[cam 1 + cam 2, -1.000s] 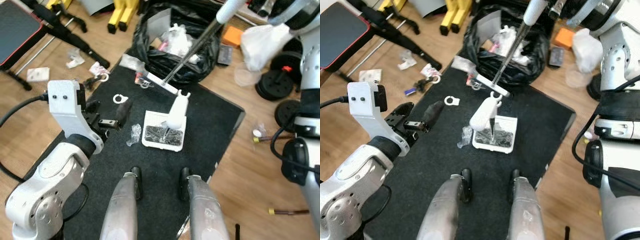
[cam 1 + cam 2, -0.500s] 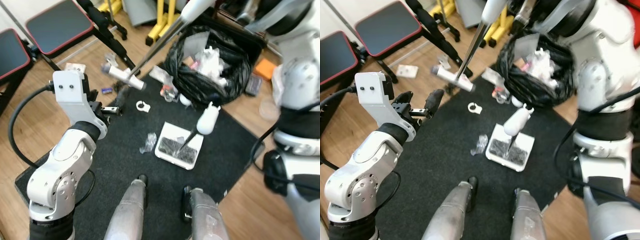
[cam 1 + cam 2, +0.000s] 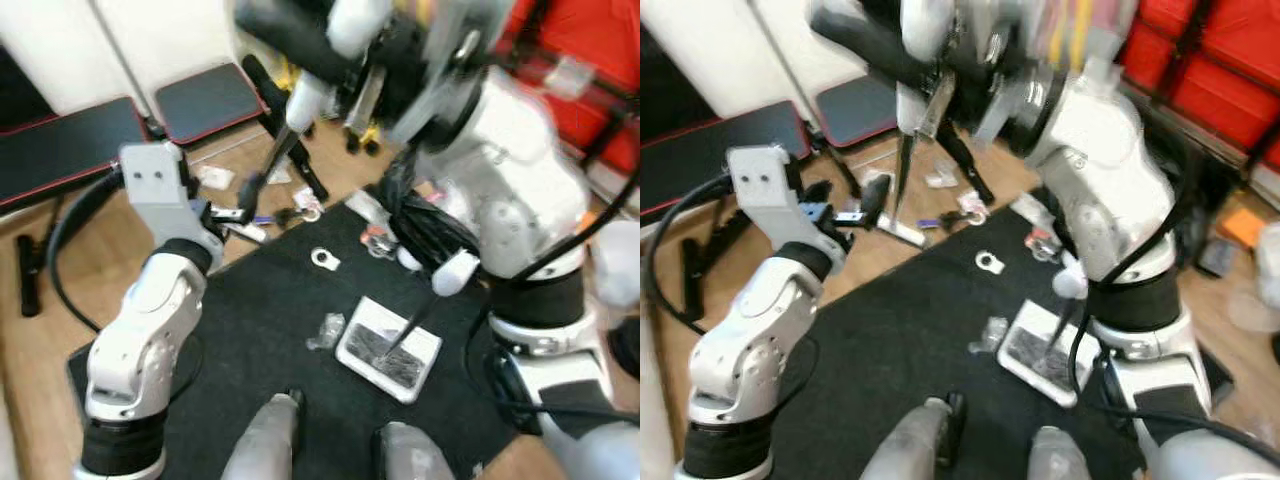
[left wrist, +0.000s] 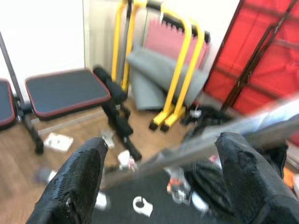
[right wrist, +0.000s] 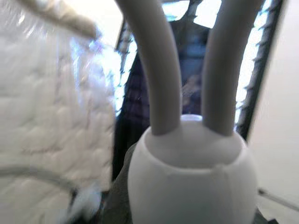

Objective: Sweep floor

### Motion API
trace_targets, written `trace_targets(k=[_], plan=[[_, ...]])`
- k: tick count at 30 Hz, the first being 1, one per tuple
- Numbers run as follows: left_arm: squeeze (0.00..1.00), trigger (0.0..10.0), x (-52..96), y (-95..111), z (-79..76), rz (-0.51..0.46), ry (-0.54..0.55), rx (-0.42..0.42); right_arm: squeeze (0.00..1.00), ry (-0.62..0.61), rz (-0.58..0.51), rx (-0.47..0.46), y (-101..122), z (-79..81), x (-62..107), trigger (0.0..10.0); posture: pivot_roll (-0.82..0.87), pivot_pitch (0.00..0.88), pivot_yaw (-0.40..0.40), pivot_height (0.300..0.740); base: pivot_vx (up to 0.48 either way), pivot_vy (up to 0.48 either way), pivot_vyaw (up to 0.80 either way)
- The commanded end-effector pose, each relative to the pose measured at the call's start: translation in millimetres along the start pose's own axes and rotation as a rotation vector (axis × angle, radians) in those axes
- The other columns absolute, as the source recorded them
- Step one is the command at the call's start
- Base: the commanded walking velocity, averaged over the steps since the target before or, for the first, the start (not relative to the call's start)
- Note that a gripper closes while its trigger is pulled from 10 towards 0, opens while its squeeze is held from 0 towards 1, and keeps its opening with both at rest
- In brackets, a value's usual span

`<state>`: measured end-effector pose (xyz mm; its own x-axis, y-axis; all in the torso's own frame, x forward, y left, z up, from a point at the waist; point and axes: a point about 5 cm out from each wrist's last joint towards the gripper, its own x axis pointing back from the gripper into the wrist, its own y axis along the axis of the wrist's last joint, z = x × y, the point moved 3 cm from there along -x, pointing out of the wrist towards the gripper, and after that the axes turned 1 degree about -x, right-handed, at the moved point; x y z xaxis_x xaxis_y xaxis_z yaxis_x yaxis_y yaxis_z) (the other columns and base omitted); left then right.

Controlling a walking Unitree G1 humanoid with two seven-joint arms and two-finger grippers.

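White-handled broom [image 3: 910,150] is hanging steeply from the right gripper [image 3: 940,45], which is raised high and blurred, so whether its fingers are clamped on the handle cannot be told. Its head [image 3: 902,232] is held above the wood floor [image 3: 40,340] just off the black mat's [image 3: 270,350] far left edge. The left gripper [image 3: 235,212] is reaching forward beside the broom's shaft, fingers [image 4: 77,186] spread apart and holding nothing. On the mat, a white dustpan [image 3: 390,350] with its upright handle is resting near the right edge, with a white ring [image 3: 325,259] and crumpled plastic [image 3: 327,329] nearby. Black weight benches [image 3: 130,125] are standing beyond.
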<state>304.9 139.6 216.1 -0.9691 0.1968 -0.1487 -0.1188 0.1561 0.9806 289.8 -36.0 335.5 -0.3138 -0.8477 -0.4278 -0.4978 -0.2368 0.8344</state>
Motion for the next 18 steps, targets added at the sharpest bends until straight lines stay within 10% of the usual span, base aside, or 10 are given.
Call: trace_targets(k=[1, 18], plan=[[0.0, 10.0, 3.5, -11.8, 6.5, 0.033, 0.004, -0.027, 0.0, -0.008, 0.014, 0.033, -3.4, 11.0, -4.8, 10.0, 0.09, 0.015, -0.039, 0.74, 0.0, 0.0, 0.77], [0.0, 10.0, 8.5, -52.2, 24.3, 0.124, 0.038, -0.025, 0.0, -0.486, 0.426, 0.058, -91.5, -19.3, 60.4, 10.0, 0.08, 0.0, -0.051, 0.74, 0.069, 0.0, 0.59]])
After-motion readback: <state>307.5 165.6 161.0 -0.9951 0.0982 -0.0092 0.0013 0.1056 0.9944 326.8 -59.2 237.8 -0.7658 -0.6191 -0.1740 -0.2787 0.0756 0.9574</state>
